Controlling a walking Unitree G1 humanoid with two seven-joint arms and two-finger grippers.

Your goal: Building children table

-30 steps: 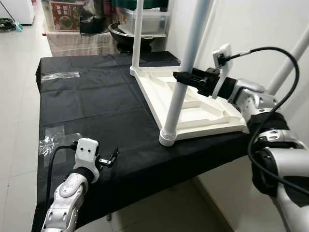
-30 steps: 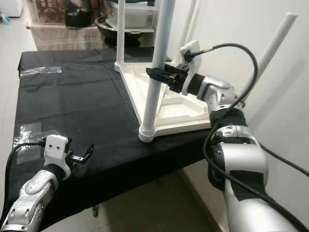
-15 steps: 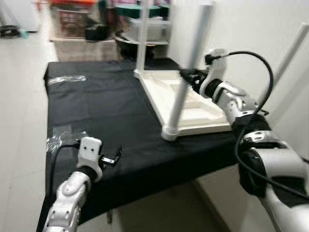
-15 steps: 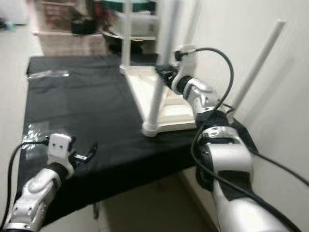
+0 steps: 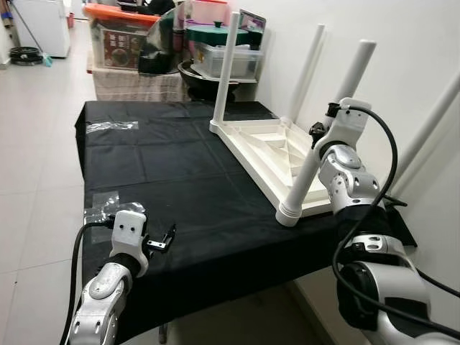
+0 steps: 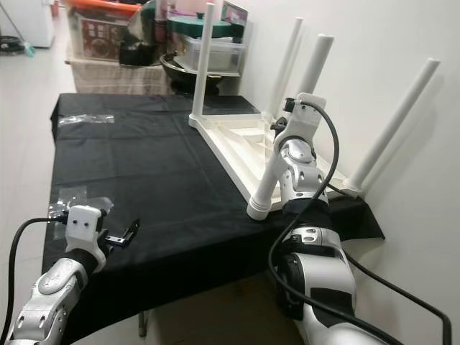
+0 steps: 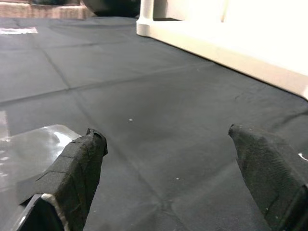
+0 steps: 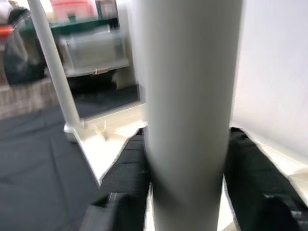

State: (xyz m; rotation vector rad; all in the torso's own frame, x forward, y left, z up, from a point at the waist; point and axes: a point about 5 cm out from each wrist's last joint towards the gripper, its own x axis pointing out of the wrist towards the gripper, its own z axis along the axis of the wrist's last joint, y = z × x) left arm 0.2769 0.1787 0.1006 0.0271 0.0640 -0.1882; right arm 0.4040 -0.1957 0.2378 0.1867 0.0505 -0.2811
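Left gripper [image 5: 167, 238] hovers spread and empty over the black cloth [image 5: 165, 165]. Further right, the upturned white table [image 5: 269, 154] lies on the cloth by the wall, 4 legs up. Right gripper [image 5: 317, 131] clamps the near leg [image 5: 323, 136]. Looks like leg-fitting; next, twist it snug.

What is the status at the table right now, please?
Right gripper shut on nearest table leg. Left gripper open, empty, over black cloth. White tabletop upside down, legs up. Nothing in the way.
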